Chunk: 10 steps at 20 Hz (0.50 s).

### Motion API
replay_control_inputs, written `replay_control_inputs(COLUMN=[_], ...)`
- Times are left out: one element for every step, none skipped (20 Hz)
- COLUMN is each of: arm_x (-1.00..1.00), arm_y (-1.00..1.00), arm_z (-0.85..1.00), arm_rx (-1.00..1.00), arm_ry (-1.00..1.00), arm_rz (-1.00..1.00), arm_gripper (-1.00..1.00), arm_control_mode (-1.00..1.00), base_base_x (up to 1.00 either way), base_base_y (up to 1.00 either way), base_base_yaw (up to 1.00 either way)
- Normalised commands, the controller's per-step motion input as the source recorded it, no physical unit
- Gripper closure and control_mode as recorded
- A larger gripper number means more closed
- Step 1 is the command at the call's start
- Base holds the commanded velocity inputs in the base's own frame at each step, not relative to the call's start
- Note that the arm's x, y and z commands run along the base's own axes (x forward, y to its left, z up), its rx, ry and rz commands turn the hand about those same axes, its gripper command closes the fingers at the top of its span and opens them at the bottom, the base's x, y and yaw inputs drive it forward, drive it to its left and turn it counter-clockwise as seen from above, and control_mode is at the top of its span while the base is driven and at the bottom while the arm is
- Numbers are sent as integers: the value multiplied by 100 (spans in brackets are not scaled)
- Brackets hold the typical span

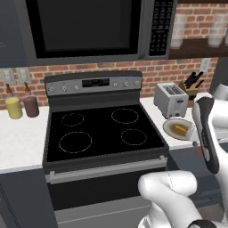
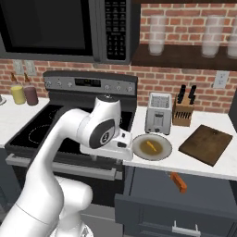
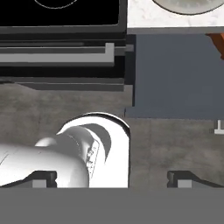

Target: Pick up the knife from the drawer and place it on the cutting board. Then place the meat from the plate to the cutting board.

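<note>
The drawer (image 2: 152, 185) under the counter stands pulled out. In it lies the knife (image 2: 178, 181), orange handle up; its orange end shows at the right edge of the hand view (image 3: 217, 41). The round plate (image 2: 162, 150) on the counter carries the small orange-brown meat (image 2: 149, 147). To the plate's right rests the dark brown cutting board (image 2: 206, 143), bare. My gripper (image 3: 116, 178) is open and holds nothing; it looks down at the floor and the drawer's left part (image 3: 175, 74). My hand (image 2: 105, 148) hangs well above counter height, left of plate and knife.
A black stove (image 1: 102, 129) with a long silver oven handle (image 3: 57, 54) is left of the drawer. A toaster (image 2: 158, 113) and a knife block (image 2: 183, 109) stand behind the plate. Two bottles (image 1: 22, 106) sit on the left counter. A microwave (image 1: 89, 26) hangs overhead.
</note>
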Motion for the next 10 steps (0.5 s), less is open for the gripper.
replay_control_inputs(arm_x=[0,12,16,19,24,30,29,25,8,4], arm_y=[-71,-73,-81,-81,-81,-79,-66,-55,-54,-54], arm_z=[0,0,-3,-15,-24,-34,-44,-52,-59,-61], arm_rx=[0,0,0,0,-1,-3,-4,-5,-6,-6], arm_ry=[10,12,15,16,16,15,11,0,0,0], arm_rz=[-7,-7,-6,-5,-5,-5,-5,-4,-3,-3], arm_gripper=[-100,-100,-100,-100,-100,-100,-100,-100,-100,-100], arm_control_mode=[-100,-100,-100,-100,-100,-100,-100,-100,-100,-100], base_base_x=[0,0,0,0,0,0,0,0,0,0], base_base_y=[0,0,0,0,0,0,0,0,0,0], base_base_yaw=[0,0,0,0,0,0,0,0,0,0])
